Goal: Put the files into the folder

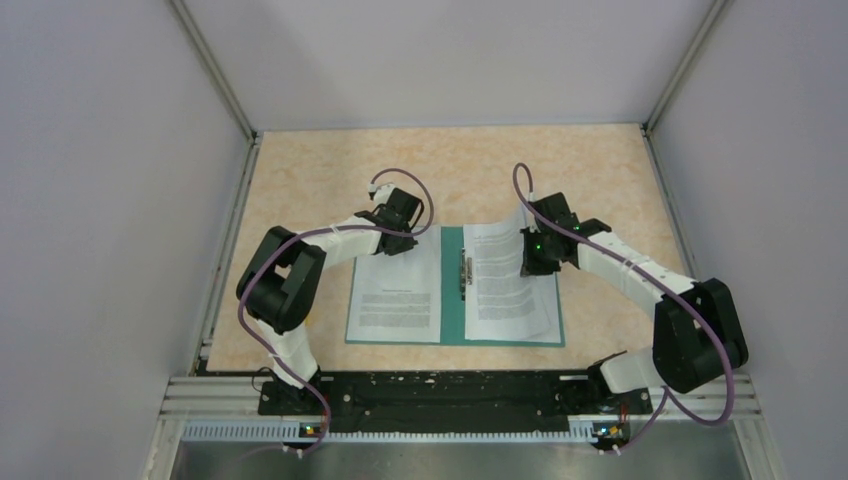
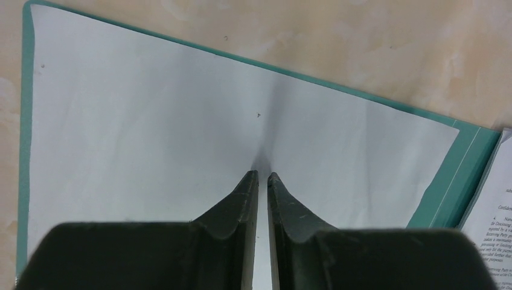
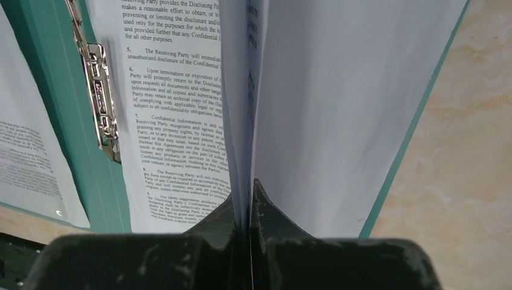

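– Tabletop (image 1: 300, 180) first: where does the folder sit on it?
– The folder (image 1: 451, 312) lies open and flat, midway along the near edge.
– And the files (image 1: 500, 310)?
– The left sheet (image 1: 398, 290) lies flat on the left half. The right stack (image 1: 505, 285) covers the right half, with its right edge lifted upright.
– What lifts it?
– The right gripper (image 3: 249, 187), clamped tight on that raised edge.
– And the other arm?
– The left gripper (image 2: 262, 175) is down on the left sheet's far edge. Its jaws are narrow, with a thin slit between them, and the paper creases at the tips.
– Anything smaller?
– A metal clip (image 3: 99, 99) on the spine, just beside the right stack.
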### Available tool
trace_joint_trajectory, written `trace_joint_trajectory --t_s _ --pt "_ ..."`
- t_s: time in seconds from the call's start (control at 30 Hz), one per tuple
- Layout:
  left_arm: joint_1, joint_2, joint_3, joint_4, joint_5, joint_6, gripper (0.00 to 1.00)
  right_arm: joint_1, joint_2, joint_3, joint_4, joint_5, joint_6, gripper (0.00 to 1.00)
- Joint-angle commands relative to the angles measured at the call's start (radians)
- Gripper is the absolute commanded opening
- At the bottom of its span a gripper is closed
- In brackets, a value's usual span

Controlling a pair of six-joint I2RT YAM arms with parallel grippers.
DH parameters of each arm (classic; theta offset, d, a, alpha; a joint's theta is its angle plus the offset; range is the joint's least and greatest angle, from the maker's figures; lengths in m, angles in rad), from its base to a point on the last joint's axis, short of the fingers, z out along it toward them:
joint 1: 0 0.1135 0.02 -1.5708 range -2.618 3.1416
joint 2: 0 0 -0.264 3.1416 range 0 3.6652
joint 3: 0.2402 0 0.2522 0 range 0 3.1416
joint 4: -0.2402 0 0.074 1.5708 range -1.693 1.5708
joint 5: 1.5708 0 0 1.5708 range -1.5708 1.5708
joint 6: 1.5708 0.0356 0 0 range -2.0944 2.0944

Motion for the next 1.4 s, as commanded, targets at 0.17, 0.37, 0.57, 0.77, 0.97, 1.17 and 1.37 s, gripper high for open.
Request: trace_joint_trajectory --t_s 0.17,0.37,0.57,0.77,0.97,1.17,1.37 --pt "0.024 0.026 -0.032 -0.082 -0.028 0.022 0.17 0.012 -0.031 -0.032 0.037 0.019 0.051 0.00" --pt "0.029 0.031 -0.027 -0.085 -0.021 0.024 0.16 0.011 -0.026 -0.036 0.029 0.036 0.054 0.00" --pt "0.037 0.027 -0.027 -0.086 -0.020 0.030 0.15 0.012 -0.036 -0.018 0.002 0.070 0.058 0.43" --pt "0.046 0.027 -0.023 -0.086 -0.017 0.040 0.15 0.005 -0.046 0.002 -0.033 0.138 0.044 0.70" --pt "0.050 0.030 -0.012 -0.086 -0.009 0.045 0.15 -0.039 -0.057 -0.004 -0.034 0.155 0.019 0.90" --pt "0.049 0.039 0.008 -0.103 0.003 0.058 0.14 -0.122 -0.017 0.005 0.069 0.129 -0.010 0.96" --pt "0.049 0.044 0.020 -0.112 0.014 0.057 0.13 -0.142 0.063 0.015 0.233 0.085 0.006 0.96"
